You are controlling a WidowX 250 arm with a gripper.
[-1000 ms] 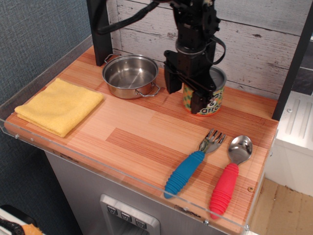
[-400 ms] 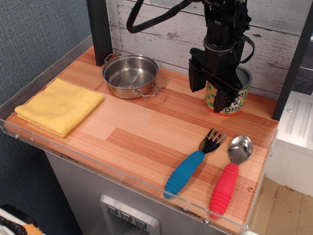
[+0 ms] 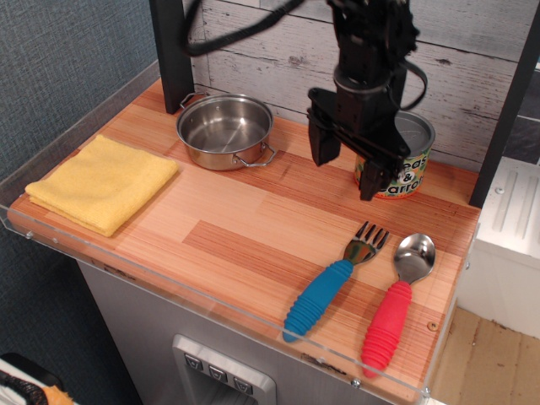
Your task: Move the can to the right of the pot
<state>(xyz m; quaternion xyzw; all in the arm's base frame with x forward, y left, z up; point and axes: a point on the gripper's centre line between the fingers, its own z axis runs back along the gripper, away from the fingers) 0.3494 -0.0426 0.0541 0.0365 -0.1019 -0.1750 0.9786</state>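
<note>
Tool, black and two-fingered, hangs with its fingers spread apart and holding nothing; its right-hand finger crosses in front of the can's label, so contact there cannot be ruled out. A moment earlier both fingers straddled the short tin can with grey lid and orange-and-green dotted label; the tool has since shifted toward the left edge of the counter and appears slightly raised, leaving the can behind. One second ago the can sat nearer the small shallow stainless-steel pot with two wire loop handles; it now stands upright near the back right corner of the wooden counter, well apart from the pot and to its right. The pot is unmoved near the back edge, left of centre. Judged from this layout, the placement asked for is complete and the release done; only withdrawal of the arm seems to remain. A folded yellow cloth lies at the left edge; a blue-handled fork and red-handled spoon lie near the front right corner.
</note>
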